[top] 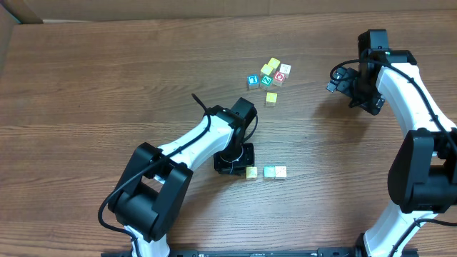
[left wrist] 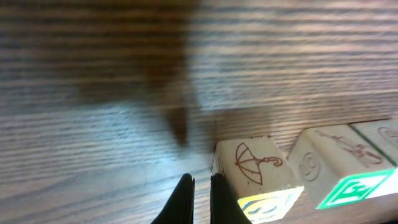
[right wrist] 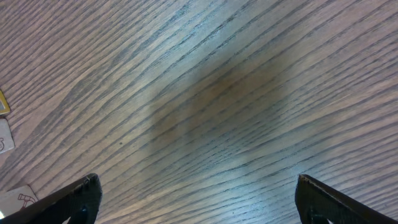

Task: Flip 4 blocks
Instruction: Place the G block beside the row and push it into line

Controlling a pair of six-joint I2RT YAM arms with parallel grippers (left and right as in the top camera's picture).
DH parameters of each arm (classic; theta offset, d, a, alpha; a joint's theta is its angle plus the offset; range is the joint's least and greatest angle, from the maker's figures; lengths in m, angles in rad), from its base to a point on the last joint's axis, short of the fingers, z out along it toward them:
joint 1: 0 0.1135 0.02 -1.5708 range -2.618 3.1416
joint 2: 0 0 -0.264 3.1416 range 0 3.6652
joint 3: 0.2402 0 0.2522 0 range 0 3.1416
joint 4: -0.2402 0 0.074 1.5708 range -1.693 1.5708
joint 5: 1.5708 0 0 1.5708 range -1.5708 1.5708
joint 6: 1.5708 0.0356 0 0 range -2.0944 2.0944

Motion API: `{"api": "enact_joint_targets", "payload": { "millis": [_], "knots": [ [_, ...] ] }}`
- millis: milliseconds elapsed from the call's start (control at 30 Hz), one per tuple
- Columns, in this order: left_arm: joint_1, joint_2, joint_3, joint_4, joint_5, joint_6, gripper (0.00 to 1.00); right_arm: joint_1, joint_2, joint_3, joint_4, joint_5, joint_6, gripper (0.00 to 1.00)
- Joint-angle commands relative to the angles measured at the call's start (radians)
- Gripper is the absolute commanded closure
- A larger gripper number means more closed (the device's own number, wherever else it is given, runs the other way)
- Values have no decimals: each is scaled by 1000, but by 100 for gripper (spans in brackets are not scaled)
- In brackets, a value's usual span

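At the near middle of the table, the left gripper is pinched shut with nothing in it, its tips just beside the yellow block that heads a close-set row with the teal block and the cream block. The wrist view puts the closed fingers at that block's left edge, touching or nearly so, I cannot tell which. The risk, as I judge it, lies in that closeness: a shove with shut tips could slide the yellow block into its neighbours and skew the whole row rather than tip one cube over. Spreading the jaws here to grasp could nudge the teal block or catch two at once. So small a cube may also roll too far and land on the wrong face. A lone yellow block lies well apart, just below the cluster, where a reach might disturb the blue cube or red cube. The right gripper hangs wide and empty over bare wood, far from the row
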Motion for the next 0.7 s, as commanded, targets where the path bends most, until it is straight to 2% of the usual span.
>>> {"api": "enact_joint_targets", "payload": {
  "millis": [0,433,667],
  "knots": [
    [-20,0,-6,18,14,-25,96,-1,-1,6,1,2,7,0],
    [-47,0,-6,48,10,-29,96,-1,-1,6,1,2,7,0],
    [-44,0,-6,48,10,-79,96,-1,-1,6,1,2,7,0]
  ]
}}
